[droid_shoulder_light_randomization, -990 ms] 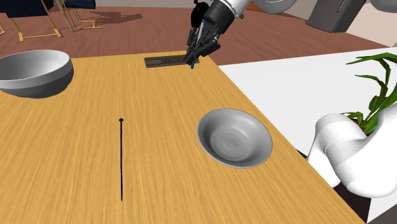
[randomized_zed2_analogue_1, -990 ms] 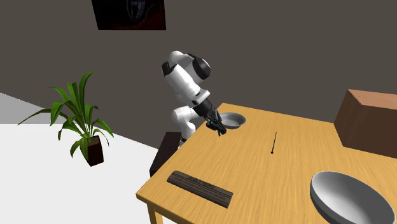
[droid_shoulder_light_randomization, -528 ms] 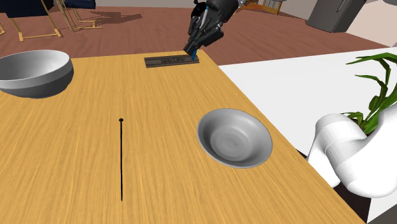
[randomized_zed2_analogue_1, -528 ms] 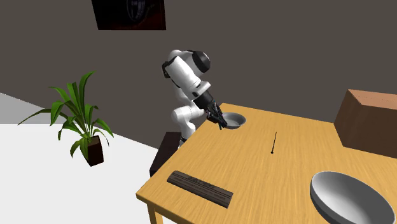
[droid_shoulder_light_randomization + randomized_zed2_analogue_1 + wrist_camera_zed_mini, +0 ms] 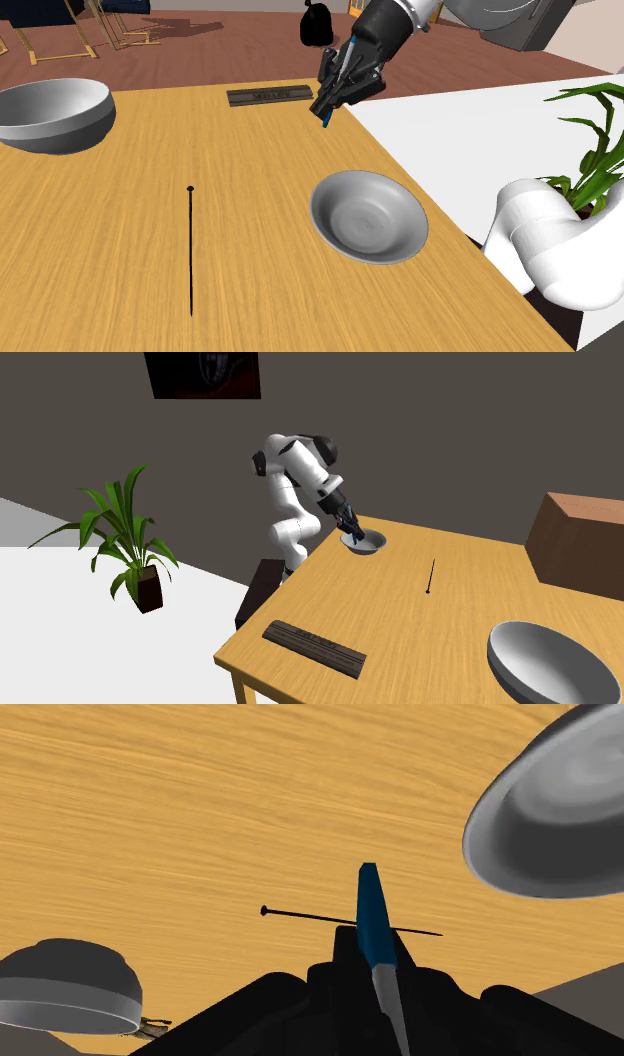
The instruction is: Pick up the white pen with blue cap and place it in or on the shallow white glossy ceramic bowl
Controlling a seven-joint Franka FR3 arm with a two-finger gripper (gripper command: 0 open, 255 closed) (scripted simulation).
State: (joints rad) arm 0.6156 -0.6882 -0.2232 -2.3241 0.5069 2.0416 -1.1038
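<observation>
In the shoulder view, a thin black rod (image 5: 190, 250) was laid on open counter (image 5: 120, 210). Further right, the pen (image 5: 328, 118) was gripped by the jaws above the counter's edge, blue cap slanted downward. The shallow grey bowl (image 5: 369, 216) was set nearby, apart.

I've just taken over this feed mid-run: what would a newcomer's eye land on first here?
The black gripper hangs above the wooden table, beyond the shallow bowl in the shoulder view, jaws shut on a white pen whose blue cap points down. That pale grey bowl sits empty near the table's right edge, and a thin black rod lies on the wood at its left in the same view.
</observation>
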